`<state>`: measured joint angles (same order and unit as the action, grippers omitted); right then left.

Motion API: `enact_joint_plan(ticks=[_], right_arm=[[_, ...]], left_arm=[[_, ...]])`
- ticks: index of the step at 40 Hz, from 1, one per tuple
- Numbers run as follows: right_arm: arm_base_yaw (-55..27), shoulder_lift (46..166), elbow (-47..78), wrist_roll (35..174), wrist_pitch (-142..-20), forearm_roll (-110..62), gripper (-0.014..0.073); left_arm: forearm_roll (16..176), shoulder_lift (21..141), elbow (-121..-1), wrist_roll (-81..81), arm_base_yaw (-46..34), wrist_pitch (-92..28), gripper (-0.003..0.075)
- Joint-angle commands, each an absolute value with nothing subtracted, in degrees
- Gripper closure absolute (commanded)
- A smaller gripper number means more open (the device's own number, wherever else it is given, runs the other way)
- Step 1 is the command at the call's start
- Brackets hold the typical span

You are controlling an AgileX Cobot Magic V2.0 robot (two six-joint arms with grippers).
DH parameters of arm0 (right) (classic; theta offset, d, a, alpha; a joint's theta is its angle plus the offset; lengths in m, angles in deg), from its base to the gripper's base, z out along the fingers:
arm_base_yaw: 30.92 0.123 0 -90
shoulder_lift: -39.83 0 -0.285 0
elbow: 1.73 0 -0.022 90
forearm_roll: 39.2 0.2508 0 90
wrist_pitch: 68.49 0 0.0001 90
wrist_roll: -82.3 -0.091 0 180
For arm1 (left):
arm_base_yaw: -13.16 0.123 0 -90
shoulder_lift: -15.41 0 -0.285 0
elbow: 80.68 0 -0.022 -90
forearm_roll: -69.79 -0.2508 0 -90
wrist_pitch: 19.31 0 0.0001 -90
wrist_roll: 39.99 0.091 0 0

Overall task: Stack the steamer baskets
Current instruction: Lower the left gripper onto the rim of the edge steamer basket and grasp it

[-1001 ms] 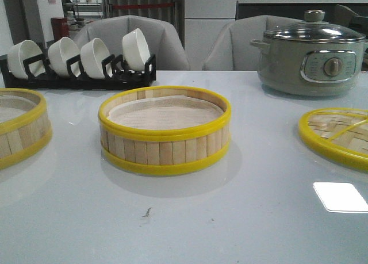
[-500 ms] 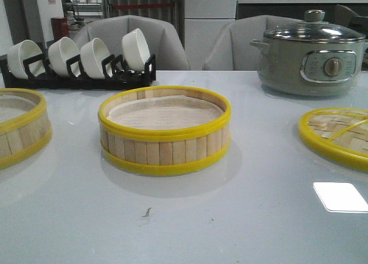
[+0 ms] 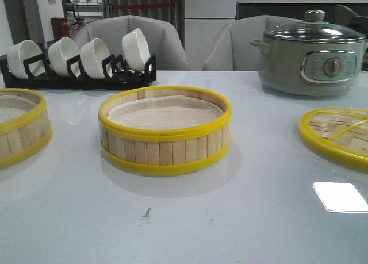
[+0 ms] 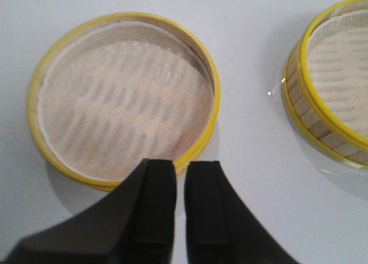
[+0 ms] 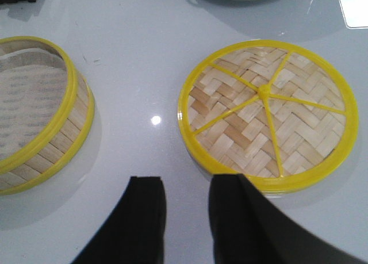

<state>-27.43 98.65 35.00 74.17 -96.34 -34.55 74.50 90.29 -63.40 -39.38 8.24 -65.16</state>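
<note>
Front view shows nothing has shifted over the past second: the centre steamer basket (image 3: pixel 164 130) sits alone on the tabletop (image 3: pixel 241 218), the second steamer basket (image 3: pixel 20 126) well apart to its left, so stacking has not begun. Woven lid (image 3: pixel 336 134) lies to the centre basket's right, grey pot (image 3: pixel 310 54) behind that. Left gripper (image 4: pixel 179 175), jaws nearly pressed together, hovers over the second basket's rim; right gripper (image 5: pixel 187 189), jaws spread, hangs empty.
</note>
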Motion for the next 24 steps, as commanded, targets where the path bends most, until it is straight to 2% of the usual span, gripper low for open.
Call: enact_joint_plan(ticks=[1,5,14,24], right_arm=[[-27.49,98.28,32.70,74.84,-92.21,-35.32,0.0264],[-27.49,98.28,32.70,74.84,-92.67,-35.32,0.0264],[-27.49,98.28,32.70,74.84,-93.14,-35.32,0.0264],[-27.49,98.28,32.70,74.84,-93.81,-35.32,0.0264]], left_arm=[[79.92,93.32,-64.91,-38.11,7.41,-58.73,0.0366],[80.16,97.24,-64.91,-37.82,5.24,-55.12,0.0314],[79.26,104.78,-64.91,-37.59,1.45,-47.69,0.0314],[77.51,111.52,-65.14,-37.59,1.45,-43.12,0.0314]])
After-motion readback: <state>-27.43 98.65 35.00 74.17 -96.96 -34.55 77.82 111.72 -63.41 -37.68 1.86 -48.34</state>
